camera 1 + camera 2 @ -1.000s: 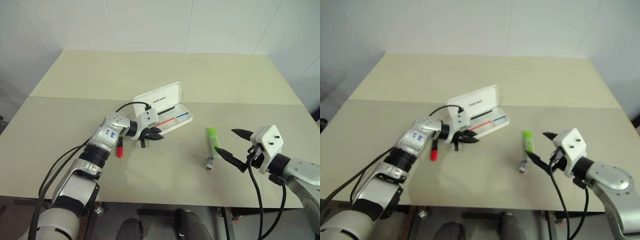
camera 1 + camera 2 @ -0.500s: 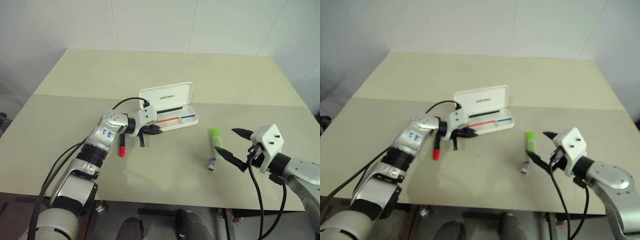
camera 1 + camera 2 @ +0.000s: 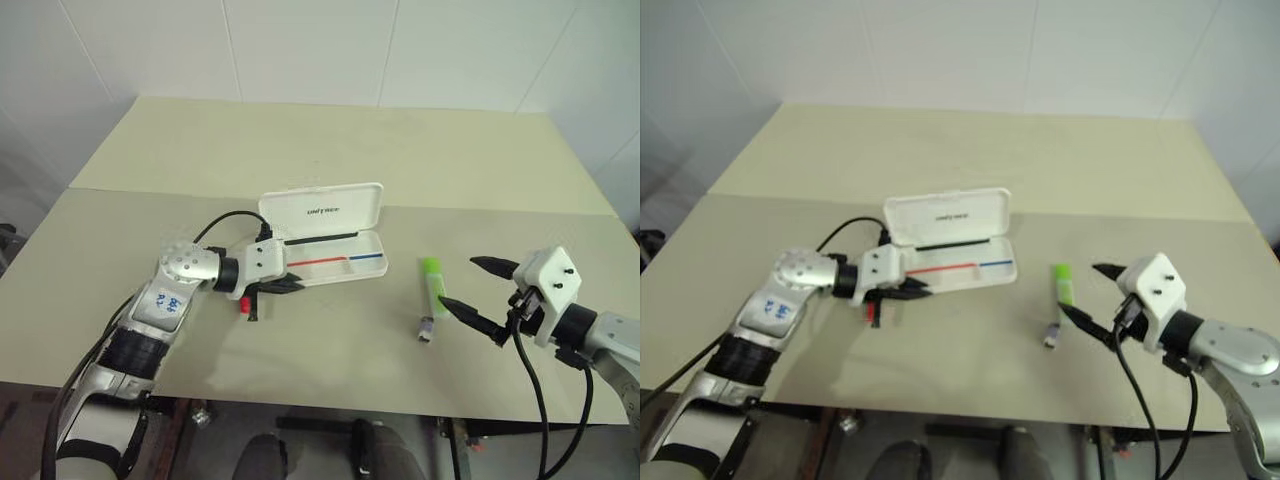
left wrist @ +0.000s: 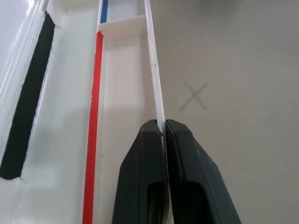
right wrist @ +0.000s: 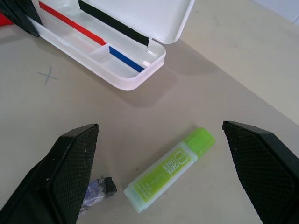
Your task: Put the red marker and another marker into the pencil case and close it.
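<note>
1. Pencil case [image 3: 330, 245] lies open on the beige table [image 3: 300, 150], a little left of centre; its lid [image 3: 322, 211] stands up behind the tray, small dark logo facing forward; inside the tray run a black strip along the hinge side, a red line and a blue line.
2. Left gripper [image 3: 285, 286] sits at the near left end of the case, fingers pressed together; in the left wrist view the two black fingers [image 4: 145, 186] pinch the thin front wall of the tray, one inside and one outside, so it is clenched on the pencil case.
3. Red marker [image 3: 243, 305] lies on the table just beside that gripper, on the near side and outside the case; mostly hidden under the wrist, so its exact lie is hard to read; a red tip seems to show.
4. Light-green highlighter [image 3: 434, 285] lies on the table to the right of the case, apart from it, brighter green cap pointing away from the robot.
5. Small grey metallic piece [image 3: 425, 331] rests just off the highlighter's near end.
6. Right gripper [image 3: 480, 292] hangs to the right of the highlighter, jaws spread wide and holding nothing; the right wrist view frames the highlighter between its two fingers [image 5: 70, 163], untouched.
</note>
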### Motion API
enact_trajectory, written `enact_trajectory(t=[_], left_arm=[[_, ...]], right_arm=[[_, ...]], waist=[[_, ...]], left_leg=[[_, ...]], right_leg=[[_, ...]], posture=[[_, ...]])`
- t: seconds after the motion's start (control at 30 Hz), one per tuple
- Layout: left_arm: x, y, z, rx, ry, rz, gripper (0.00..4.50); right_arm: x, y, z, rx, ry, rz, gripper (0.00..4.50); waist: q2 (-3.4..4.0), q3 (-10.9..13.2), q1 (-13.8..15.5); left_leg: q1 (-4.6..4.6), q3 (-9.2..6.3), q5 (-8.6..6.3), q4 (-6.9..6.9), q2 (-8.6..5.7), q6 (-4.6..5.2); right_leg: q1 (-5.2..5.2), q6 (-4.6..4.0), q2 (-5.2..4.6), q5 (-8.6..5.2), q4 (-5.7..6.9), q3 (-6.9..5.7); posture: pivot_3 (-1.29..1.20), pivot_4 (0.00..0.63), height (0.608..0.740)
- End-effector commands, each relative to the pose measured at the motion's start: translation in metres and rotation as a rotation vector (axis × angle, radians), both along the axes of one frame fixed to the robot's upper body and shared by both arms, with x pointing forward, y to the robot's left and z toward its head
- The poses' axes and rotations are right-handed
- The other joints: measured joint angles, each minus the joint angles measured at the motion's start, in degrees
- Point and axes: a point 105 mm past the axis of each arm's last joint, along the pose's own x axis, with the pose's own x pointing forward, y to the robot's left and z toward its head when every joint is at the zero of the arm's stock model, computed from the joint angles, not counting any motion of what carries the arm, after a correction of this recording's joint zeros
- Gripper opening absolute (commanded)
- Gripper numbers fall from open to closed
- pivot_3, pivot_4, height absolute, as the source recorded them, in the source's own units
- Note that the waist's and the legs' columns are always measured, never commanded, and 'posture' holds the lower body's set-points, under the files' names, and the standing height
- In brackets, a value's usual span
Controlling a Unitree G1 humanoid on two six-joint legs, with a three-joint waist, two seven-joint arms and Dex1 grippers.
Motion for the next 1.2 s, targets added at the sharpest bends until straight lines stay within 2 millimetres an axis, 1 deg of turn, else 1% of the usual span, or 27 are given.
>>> enact_trajectory(t=[0.03,0.17,0.37,0.53,0.63,0.7,0.77,1.0,1.2], left_arm=[[-0.007,-0.003,0.011,-0.029,-0.032,-0.026,0.04],[-0.013,-0.006,0.005,-0.025,-0.010,-0.039,0.04],[-0.027,-0.002,-0.009,0.029,0.023,-0.072,0.04],[-0.028,0.001,-0.016,0.053,0.023,-0.069,0.04],[-0.026,0.000,-0.018,0.053,0.020,-0.067,0.04],[-0.027,-0.002,-0.019,0.049,0.020,-0.076,0.04],[-0.028,-0.002,-0.021,0.050,0.021,-0.080,0.04],[-0.028,-0.007,-0.026,0.071,0.004,-0.102,0.04],[-0.026,-0.008,-0.027,0.070,-0.019,-0.109,0.04]], right_arm=[[-0.008,0.004,0.015,-0.003,-0.049,0.061,4.50],[-0.017,0.013,0.011,-0.004,-0.017,0.125,4.50],[-0.022,0.015,0.010,-0.005,-0.005,0.128,4.50],[-0.035,0.020,0.012,0.021,-0.006,0.197,4.50],[-0.042,0.024,0.018,0.060,-0.023,0.245,4.50],[-0.043,0.022,0.022,0.090,-0.036,0.251,4.50],[-0.045,0.019,0.019,0.089,-0.030,0.255,4.50],[-0.040,0.016,0.015,0.078,-0.025,0.224,4.50],[-0.037,0.014,0.013,0.063,-0.028,0.203,4.50]], waist=[[0.00,0.0,0.0],[0.00,0.0,0.0],[0.00,0.0,-0.1],[-0.01,0.0,0.0],[-0.03,0.0,0.0],[-0.03,0.0,0.0],[-0.03,0.0,0.0],[-0.03,0.0,0.0],[-0.03,0.0,0.0]], left_leg=[[0.01,0.00,0.00,0.01,0.00,0.00],[0.01,0.00,0.00,0.01,0.00,0.00],[0.04,0.03,0.00,0.01,0.00,0.00],[0.03,0.03,0.00,0.01,-0.02,0.00],[0.02,0.03,0.00,0.01,-0.02,0.00],[0.03,0.04,0.00,0.01,-0.02,0.00],[0.03,0.04,0.00,0.01,-0.02,0.00],[0.05,0.07,0.00,0.01,-0.02,0.00],[0.06,0.08,0.00,0.01,-0.02,0.00]], right_leg=[[0.00,0.00,0.00,0.01,0.01,0.00],[0.00,0.01,0.01,0.02,0.01,0.01],[0.00,-0.01,0.02,0.01,0.01,0.06],[0.00,-0.04,0.00,-0.01,0.00,0.08],[0.00,-0.04,0.00,0.00,-0.03,0.09],[0.00,-0.03,0.01,0.00,-0.02,0.10],[0.00,-0.02,0.01,0.01,-0.02,0.10],[0.00,-0.05,0.01,0.00,-0.01,0.14],[0.01,-0.06,0.01,0.00,-0.01,0.15]], posture=[[0.00,0.150,0.740],[0.00,0.150,0.740],[0.00,0.150,0.740],[0.00,0.150,0.740],[0.00,0.150,0.740],[0.00,0.150,0.740],[0.00,0.150,0.740],[0.00,0.150,0.740],[0.00,0.150,0.740]])
